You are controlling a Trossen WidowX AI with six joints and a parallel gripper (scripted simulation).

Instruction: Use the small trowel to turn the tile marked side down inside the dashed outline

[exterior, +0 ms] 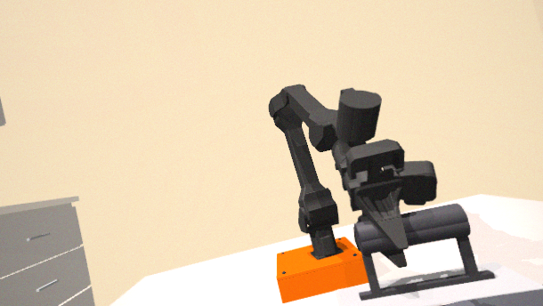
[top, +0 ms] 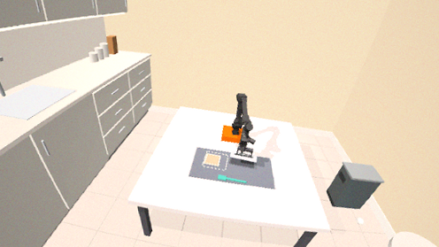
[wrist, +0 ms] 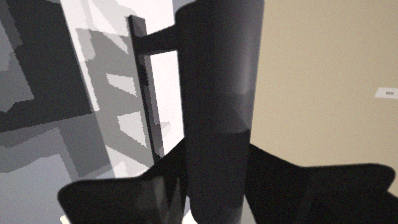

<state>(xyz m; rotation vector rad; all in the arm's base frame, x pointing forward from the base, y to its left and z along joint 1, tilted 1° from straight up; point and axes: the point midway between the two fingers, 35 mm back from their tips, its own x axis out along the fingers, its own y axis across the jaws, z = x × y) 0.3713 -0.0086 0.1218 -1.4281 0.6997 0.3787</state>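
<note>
White table (top: 169, 182) below; pincer (top: 244, 150) (exterior: 402, 255) (wrist: 216, 175) partly open, clamped on dark cylinder (exterior: 436, 223) (wrist: 220, 95).

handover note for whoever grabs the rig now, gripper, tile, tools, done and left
Gripper: shut on the dark-handled tool, probably the trowel.
Tile: on the mat, within the dashed outline.
Teal tool: on the mat.
Done: trowel apparently in hand; whether the tile is turned, cannot tell.
Left: check the marked side, flip if needed, set the trowel down off the tile, release, move clear.
</note>
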